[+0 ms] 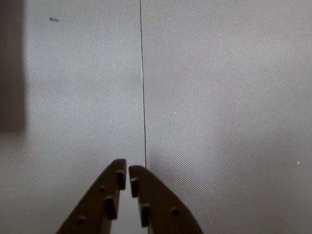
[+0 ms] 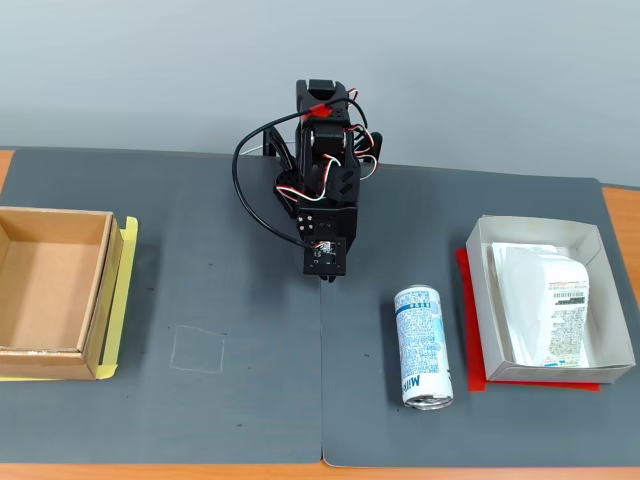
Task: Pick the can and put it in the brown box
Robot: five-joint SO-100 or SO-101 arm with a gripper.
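Observation:
The can (image 2: 424,345), white with blue print and silver ends, lies on its side on the grey mat, right of centre in the fixed view. At the far left stands the brown box (image 2: 53,290), with nothing inside. My gripper (image 1: 127,171) is shut with nothing in it, its brown fingertips almost touching over the mat's seam in the wrist view. The arm (image 2: 325,190) is folded at the back centre, with its gripper pointing down, up and left of the can. Neither can nor box shows in the wrist view.
A white paper tray (image 2: 585,238) on a red base holds a white printed packet (image 2: 548,303) at the right. A faint square outline (image 2: 197,349) marks the mat left of centre. A dark blurred shape (image 1: 11,68) fills the wrist view's left edge.

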